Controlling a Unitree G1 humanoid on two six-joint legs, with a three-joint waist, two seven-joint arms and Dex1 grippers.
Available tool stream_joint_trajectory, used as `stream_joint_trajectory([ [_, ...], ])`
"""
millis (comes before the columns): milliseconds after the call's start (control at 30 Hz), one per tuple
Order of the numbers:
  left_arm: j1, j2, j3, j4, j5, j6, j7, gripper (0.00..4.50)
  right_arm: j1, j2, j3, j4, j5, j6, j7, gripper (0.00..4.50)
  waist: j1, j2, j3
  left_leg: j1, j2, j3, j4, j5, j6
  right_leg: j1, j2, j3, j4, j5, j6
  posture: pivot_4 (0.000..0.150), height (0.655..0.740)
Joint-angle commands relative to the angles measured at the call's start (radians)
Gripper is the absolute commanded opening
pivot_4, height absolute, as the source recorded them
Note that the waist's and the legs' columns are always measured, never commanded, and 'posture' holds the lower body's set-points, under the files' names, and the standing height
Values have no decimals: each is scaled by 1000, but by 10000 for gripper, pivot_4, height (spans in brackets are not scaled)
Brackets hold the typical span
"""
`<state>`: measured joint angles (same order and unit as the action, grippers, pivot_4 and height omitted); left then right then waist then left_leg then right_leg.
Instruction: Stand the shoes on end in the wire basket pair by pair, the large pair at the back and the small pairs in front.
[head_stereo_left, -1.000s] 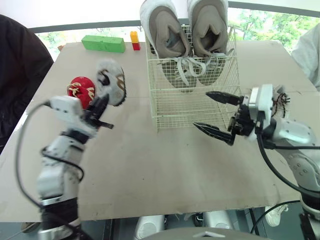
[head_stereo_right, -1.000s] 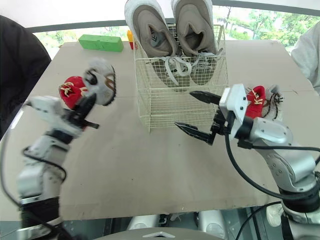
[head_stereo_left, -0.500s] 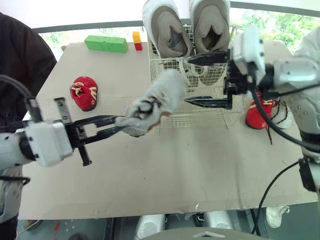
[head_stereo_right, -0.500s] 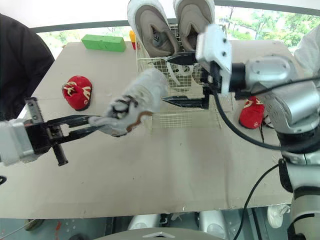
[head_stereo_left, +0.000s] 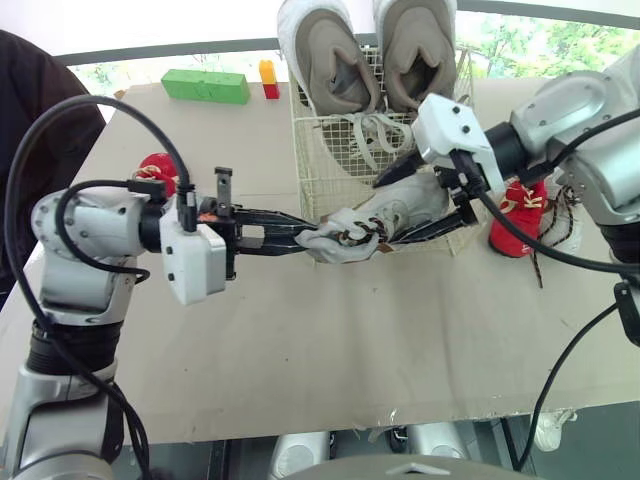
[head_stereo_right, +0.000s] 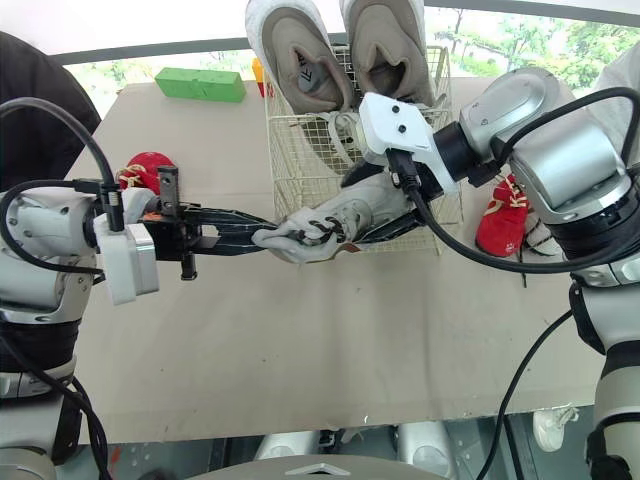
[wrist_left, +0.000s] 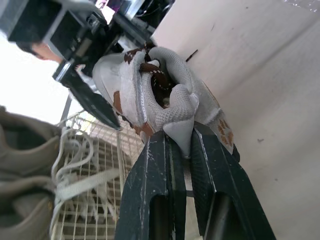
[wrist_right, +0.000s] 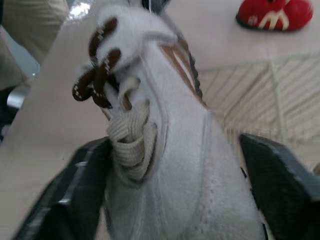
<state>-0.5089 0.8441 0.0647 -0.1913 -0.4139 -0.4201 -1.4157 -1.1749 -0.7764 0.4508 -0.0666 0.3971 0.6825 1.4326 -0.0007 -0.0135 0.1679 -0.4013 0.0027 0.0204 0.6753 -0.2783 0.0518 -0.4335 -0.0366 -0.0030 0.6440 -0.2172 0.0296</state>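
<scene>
Shoe: the small white mesh shoe with brown laces (head_stereo_left: 365, 228) hangs lengthways in the air between the two arms, just in front of the white wire basket (head_stereo_left: 330, 140) and clear of the pale brown surface (head_stereo_left: 330, 340).
Left claw: the left claw (head_stereo_left: 312, 236) is pinching the shoe's heel end.
Right claw: the right claw (head_stereo_left: 385, 212) is spread, one finger on each side of the toe half.
Basket: the large grey pair of trainers (head_stereo_left: 335, 55) stands on end at the back, with room left in front.
Nearby: one red shoe (head_stereo_left: 520, 215) lies just right of the basket.
Step in hand: I'd call it a hand-over. The right claw should close firmly before the left lets go, then tip the shoe upright and lower it clear of the rim and the trainers' laces.
Left wrist view: the pinch is only on the thin heel tab (wrist_left: 179, 127), a slim hold.
Right wrist view: one finger (wrist_right: 82, 175) lies against the lace side, while the other stands off with a gap.
</scene>
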Motion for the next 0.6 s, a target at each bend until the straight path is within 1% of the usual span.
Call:
stream_joint_trajectory([
  [33,-32,-3,11,0,-38,-31,0,0,-38,-14,-31,10,-6,12,53,18031,-5,0,0,0,1,0,0,0,0,0,0,0,0,0,0,1500,7400],
  [100,-35,-2,21,6,-49,-19,9,10051,-33,-26,-38,5,-8,15,71,10249,-8,0,0,0,1,0,0,0,0,0,-1,0,1,0,0,1500,7400],
  [133,-37,-3,27,5,-55,-8,21,11979,-31,-29,-43,2,-7,20,72,7819,-9,0,0,0,1,0,1,0,0,0,-1,0,1,0,0,1500,7400],
  [167,-34,-6,42,-11,-84,61,70,17455,-24,-33,-53,1,-1,38,68,5515,-10,0,0,0,1,-1,1,0,0,0,-1,0,1,0,0,1500,7400],
  [200,-11,9,54,-42,-144,182,123,21726,-13,-38,-67,3,8,56,57,4196,-10,0,0,0,1,-1,1,0,0,0,-2,0,1,0,0,1500,7400],
  [233,26,34,73,-83,-241,356,212,26210,1,-37,-91,6,22,84,36,3862,-12,0,0,0,1,-1,1,0,0,0,-3,0,1,0,0,1500,7400],
  [267,53,53,90,-116,-311,484,274,32020,9,-36,-108,7,31,105,22,3818,-13,0,0,0,2,-1,2,0,0,0,-3,0,2,0,0,1500,7400],
  [300,81,74,117,-152,-446,633,379,36083,19,-32,-131,7,44,132,3,3799,-15,-1,1,0,2,-1,2,0,0,0,-3,0,2,0,0,1500,7400],
  [333,112,89,158,-170,-612,767,505,40718,33,-25,-163,6,64,172,-24,3731,-16,-1,1,0,2,-1,2,0,0,0,-3,0,2,0,0,1500,7400],
  [367,169,109,210,-177,-745,877,568,44912,52,-15,-204,-1,92,219,-58,3653,-15,-1,1,0,3,-3,2,0,0,0,-5,1,3,0,0,1500,7400],
  [400,234,115,253,-188,-802,936,594,45000,72,0,-253,-8,128,270,-96,3649,-15,-1,1,0,3,-3,2,0,0,0,-5,2,3,0,0,1500,7400],
  [433,319,114,290,-209,-892,986,626,45000,94,22,-311,-19,173,334,-142,3647,-16,-1,1,0,3,-4,3,0,0,0,-5,1,4,0,0,1500,7400],
  [467,384,96,310,-236,-943,1009,662,45000,113,44,-359,-35,208,385,-183,3639,-16,-1,1,0,3,-4,3,0,0,0,-5,1,4,0,0,1500,7400],
  [533,461,39,311,-306,-994,1018,757,45000,145,95,-442,-76,270,465,-266,3628,-18,1,2,1,3,-4,2,0,-1,-1,-6,1,7,0,0,1500,7400],
  [600,495,-20,277,-383,-1052,1033,847,45000,167,163,-522,-122,336,545,-363,3618,-11,-2,3,0,2,-5,1,1,-3,-2,-8,0,8,0,0,1500,7400],
])
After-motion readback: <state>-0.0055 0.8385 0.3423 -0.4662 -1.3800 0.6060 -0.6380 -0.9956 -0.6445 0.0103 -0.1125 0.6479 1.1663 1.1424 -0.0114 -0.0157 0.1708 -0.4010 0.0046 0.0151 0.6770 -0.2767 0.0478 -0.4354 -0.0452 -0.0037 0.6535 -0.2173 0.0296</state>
